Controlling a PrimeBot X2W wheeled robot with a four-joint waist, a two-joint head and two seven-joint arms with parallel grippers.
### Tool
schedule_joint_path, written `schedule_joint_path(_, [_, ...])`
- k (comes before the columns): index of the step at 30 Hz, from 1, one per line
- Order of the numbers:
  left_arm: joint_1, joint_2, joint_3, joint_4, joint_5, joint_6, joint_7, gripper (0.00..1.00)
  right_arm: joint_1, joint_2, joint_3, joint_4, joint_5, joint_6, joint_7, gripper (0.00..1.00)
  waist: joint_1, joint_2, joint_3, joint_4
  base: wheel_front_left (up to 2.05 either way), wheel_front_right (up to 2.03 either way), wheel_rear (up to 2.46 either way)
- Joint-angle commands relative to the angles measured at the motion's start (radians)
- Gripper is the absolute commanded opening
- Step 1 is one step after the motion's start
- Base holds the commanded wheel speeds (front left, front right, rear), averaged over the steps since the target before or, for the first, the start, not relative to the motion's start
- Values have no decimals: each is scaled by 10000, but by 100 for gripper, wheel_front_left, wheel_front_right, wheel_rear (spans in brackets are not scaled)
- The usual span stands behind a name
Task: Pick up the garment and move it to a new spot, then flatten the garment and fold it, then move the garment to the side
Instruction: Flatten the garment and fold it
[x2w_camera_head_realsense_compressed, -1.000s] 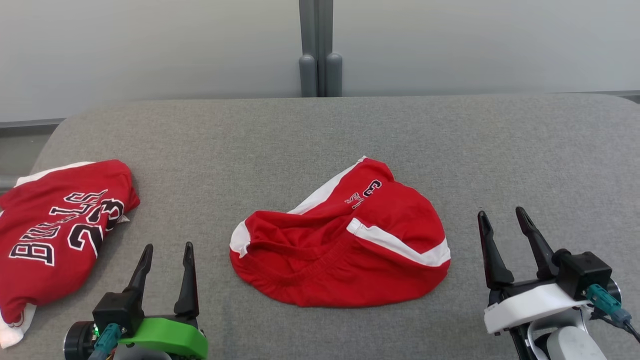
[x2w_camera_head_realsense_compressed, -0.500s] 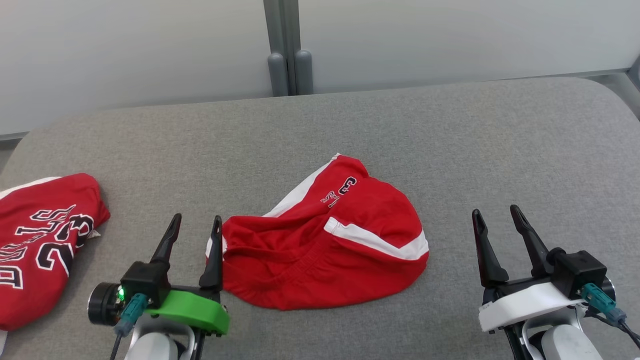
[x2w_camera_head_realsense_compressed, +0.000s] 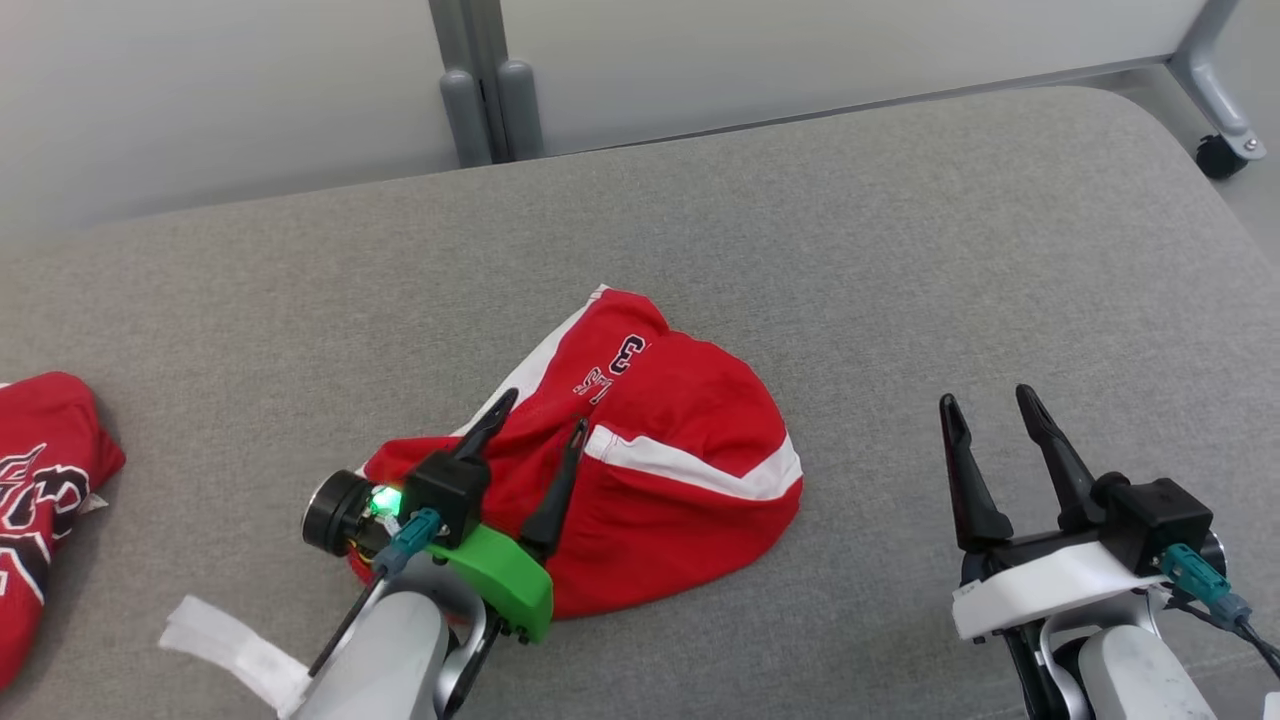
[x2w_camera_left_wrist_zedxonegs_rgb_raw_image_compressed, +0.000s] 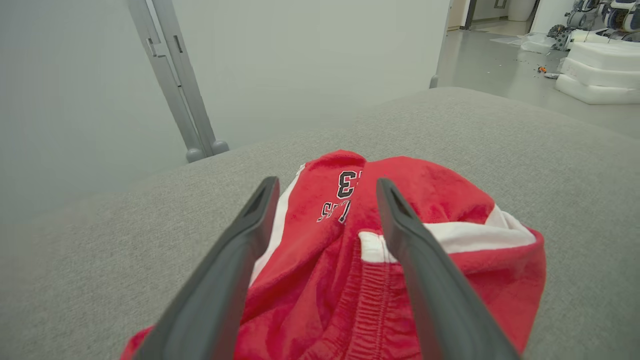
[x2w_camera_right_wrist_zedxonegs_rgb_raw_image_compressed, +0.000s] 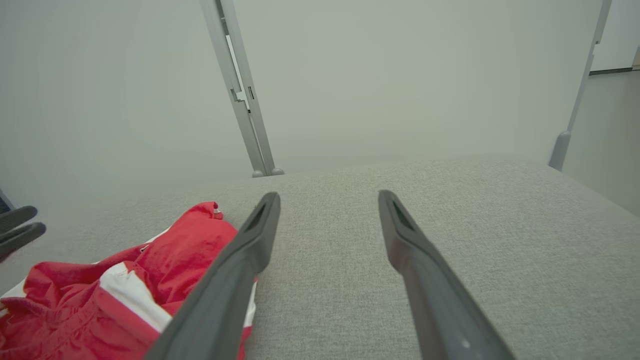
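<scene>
1. Over the near-left edge of the red shorts (x2w_camera_head_realsense_compressed: 690, 510) on the bench (x2w_camera_head_realsense_compressed: 900, 230), the left gripper (x2w_camera_head_realsense_compressed: 545, 410) hovers, fingers wide, nothing held.
2. Well right of the shorts, the right gripper (x2w_camera_head_realsense_compressed: 985, 397) waits, fingers wide and empty.
3. Step in hand: the first pick-up; next, seemingly, lower and pinch the cloth.
</scene>
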Motion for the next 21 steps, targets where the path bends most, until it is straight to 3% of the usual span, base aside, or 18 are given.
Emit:
schedule_joint_path(1, [-255, 131, -240, 167, -182, -16, 88, 100, -170, -9, -27, 3, 23, -14, -2, 100, 0, 0, 253, -282, 0, 0, 0])
schedule_joint_path(6, [-738, 418, -1303, 817, -747, -18, 456, 100, -241, 38, -124, 7, 46, -14, -2, 100, 0, 0, 469, -547, 0, 0, 0])
schedule_joint_path(14, [-1103, 563, -2160, 1623, -1540, -17, 666, 100, -335, 89, -166, 14, 66, -14, -2, 100, 0, 0, 626, -763, 0, 0, 0])
schedule_joint_path(15, [-1129, 554, -2273, 1688, -1624, -17, 653, 76, -336, 101, -178, -3, 56, -14, -2, 100, 0, 0, 638, -769, 0, 0, 0])
schedule_joint_path(16, [-1162, 537, -2336, 1733, -1692, -17, 627, 30, -332, 111, -189, -19, 44, -14, -2, 100, 0, 0, 645, -768, 0, 0, 0])
schedule_joint_path(17, [-1212, 525, -2435, 1781, -1759, -17, 583, 7, -319, 123, -215, -40, 30, -14, -2, 100, 0, 0, 652, -759, 0, 0, 0])
schedule_joint_path(18, [-1238, 517, -2514, 1820, -1807, -17, 575, 0, -313, 129, -235, -43, 28, -14, -2, 100, 0, 0, 655, -749, 0, 0, 0])
schedule_joint_path(21, [-1306, 517, -2721, 1872, -1997, -18, 399, 0, -305, 134, -261, -23, 14, -14, -2, 100, 0, 0, 653, -700, 0, 0, 0])
